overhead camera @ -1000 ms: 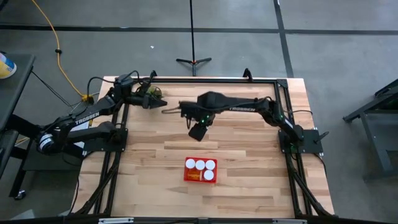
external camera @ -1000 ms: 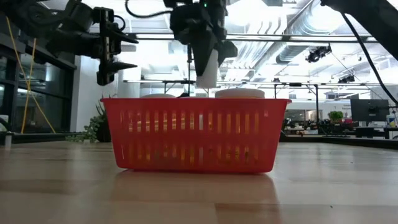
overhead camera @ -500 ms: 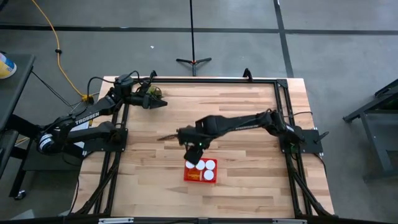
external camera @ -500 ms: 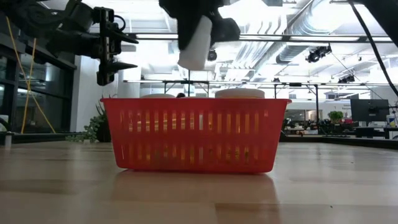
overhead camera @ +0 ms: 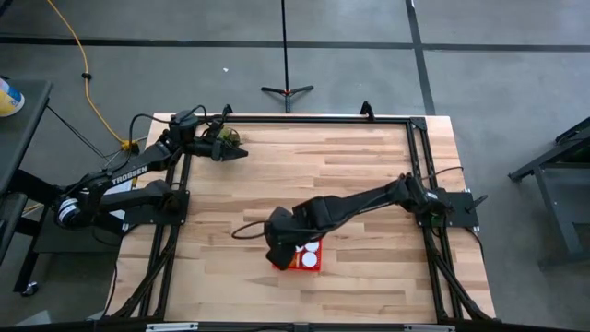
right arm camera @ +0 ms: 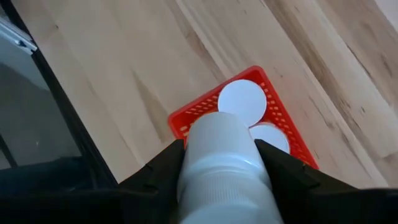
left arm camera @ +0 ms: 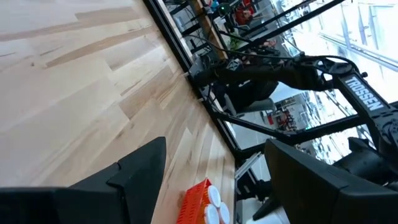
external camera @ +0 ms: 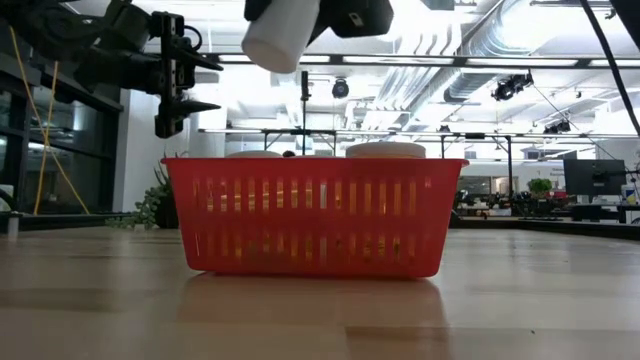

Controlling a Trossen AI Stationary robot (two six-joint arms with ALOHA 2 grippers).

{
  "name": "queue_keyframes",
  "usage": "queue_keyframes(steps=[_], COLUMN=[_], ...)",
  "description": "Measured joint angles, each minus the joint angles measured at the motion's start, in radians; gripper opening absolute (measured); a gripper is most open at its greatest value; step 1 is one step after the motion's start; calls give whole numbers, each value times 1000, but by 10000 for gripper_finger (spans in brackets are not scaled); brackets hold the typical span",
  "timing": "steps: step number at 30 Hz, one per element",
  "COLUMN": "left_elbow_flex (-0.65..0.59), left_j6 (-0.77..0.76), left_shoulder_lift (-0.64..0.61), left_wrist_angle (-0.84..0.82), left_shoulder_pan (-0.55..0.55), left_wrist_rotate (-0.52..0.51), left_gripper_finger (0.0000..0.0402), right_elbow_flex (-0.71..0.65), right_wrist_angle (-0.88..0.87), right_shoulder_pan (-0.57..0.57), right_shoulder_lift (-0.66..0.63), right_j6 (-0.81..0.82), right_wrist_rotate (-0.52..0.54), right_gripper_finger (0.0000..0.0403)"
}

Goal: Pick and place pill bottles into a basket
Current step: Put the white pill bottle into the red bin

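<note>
The red mesh basket (overhead camera: 307, 262) stands on the table near its front middle, with white-capped pill bottles (right arm camera: 243, 101) upright inside it. The basket also shows in the low view (external camera: 315, 215). My right gripper (overhead camera: 280, 249) hangs above the basket's left end, shut on the whitish pill bottle (external camera: 279, 34). My left gripper (overhead camera: 238, 153) waits open and empty at the table's far left, high above the wood (external camera: 190, 85). The orange bottles' bodies are partly hidden by the basket walls. My right gripper pinches the whitish bottle's sides (right arm camera: 219, 149) between its two fingers (right arm camera: 163, 163), which come from above, slanting down. The bottle is lifted clear above the basket's rim and tilted, its free end (external camera: 262, 52) pointing down and to the low view's left.
A small green plant (external camera: 152, 206) sits at the far left corner by my left gripper. A black frame rail (overhead camera: 304, 118) runs along the table's far edge and sides. Bare wood lies around the basket on every side.
My right gripper has carried the whitish bottle from the middle of the table toward the near edge and now hangs over the basket's left end. The bottle has tipped from upright to slanting. My left arm has kept still.
</note>
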Motion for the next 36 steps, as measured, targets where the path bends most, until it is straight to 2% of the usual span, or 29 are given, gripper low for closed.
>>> queue_keyframes(steps=[7,16,25,32,36], left_elbow_flex=[0,0,0,0,0], left_j6=[-7,-18,-18,-10,-5], left_shoulder_lift=[0,0,0,0,0], left_wrist_angle=[0,0,1,7,8], left_shoulder_pan=[0,0,0,0,0], left_wrist_rotate=[6,10,21,21,31], left_gripper_finger=[308,308,308,308,308], right_elbow_flex=[0,-2,-2,-2,-2], right_wrist_angle=[39,68,97,84,85], right_shoulder_pan=[32,44,45,44,40], right_shoulder_lift=[39,121,144,172,186], right_j6=[47,92,93,93,95], right_wrist_rotate=[37,-8,-6,-15,-22], right_gripper_finger=[161,173,161,192,180])
